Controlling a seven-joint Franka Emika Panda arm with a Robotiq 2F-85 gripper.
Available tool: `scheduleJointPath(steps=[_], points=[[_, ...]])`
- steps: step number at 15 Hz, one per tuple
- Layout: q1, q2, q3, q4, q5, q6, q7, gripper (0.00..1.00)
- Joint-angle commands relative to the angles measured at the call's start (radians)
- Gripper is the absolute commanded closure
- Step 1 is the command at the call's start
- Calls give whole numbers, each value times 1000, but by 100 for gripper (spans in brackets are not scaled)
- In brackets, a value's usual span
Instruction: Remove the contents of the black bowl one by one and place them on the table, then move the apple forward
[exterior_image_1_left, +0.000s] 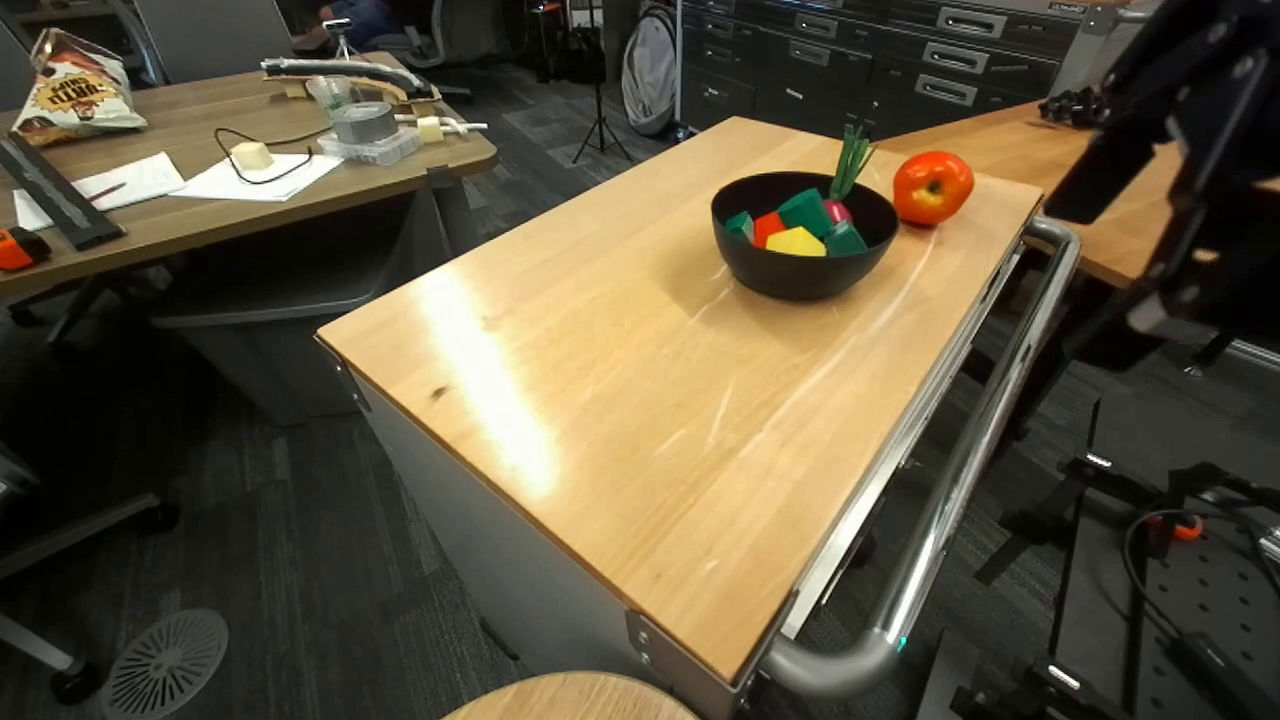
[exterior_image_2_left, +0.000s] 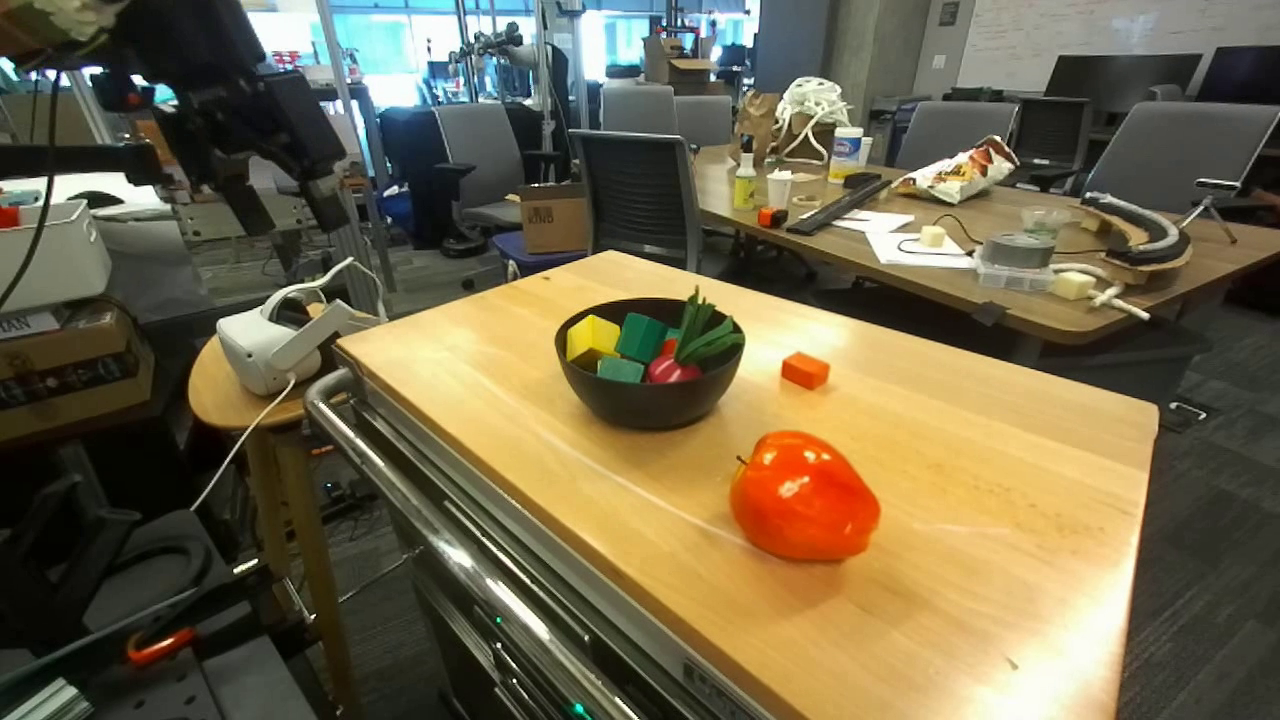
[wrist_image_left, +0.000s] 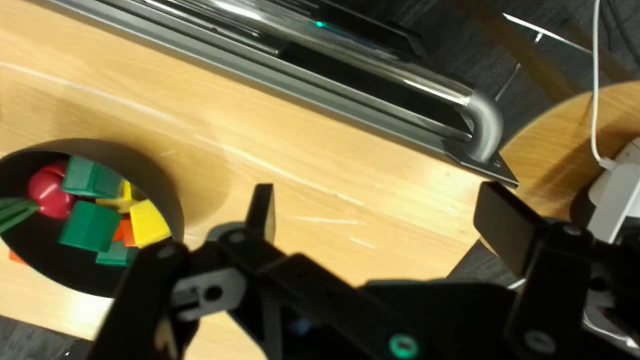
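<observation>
inside the black bowl, green blocks, a yellow block and a green-stemmed red toy fruit sit bunched together, well apart from the gripper, which hangs with its fingers spread wide. an orange block and the orange-red apple rest on the light wood tabletop, a metal rail along one edge. beyond stand a cluttered desk and grey office chairs.
</observation>
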Motion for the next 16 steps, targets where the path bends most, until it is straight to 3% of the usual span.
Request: scheduleJointPath(steps=[1, 3, 8, 13, 16], points=[[-4, 2, -35, 2, 26, -4, -9, 0], [-9, 9, -53, 1, 31, -7, -15, 0], [-28, 29, -18, 19, -7, 25, 4, 0], [-189, 147, -107, 153, -158, 85, -34, 0], [-276, 299, -162, 263, -223, 138, -43, 0]])
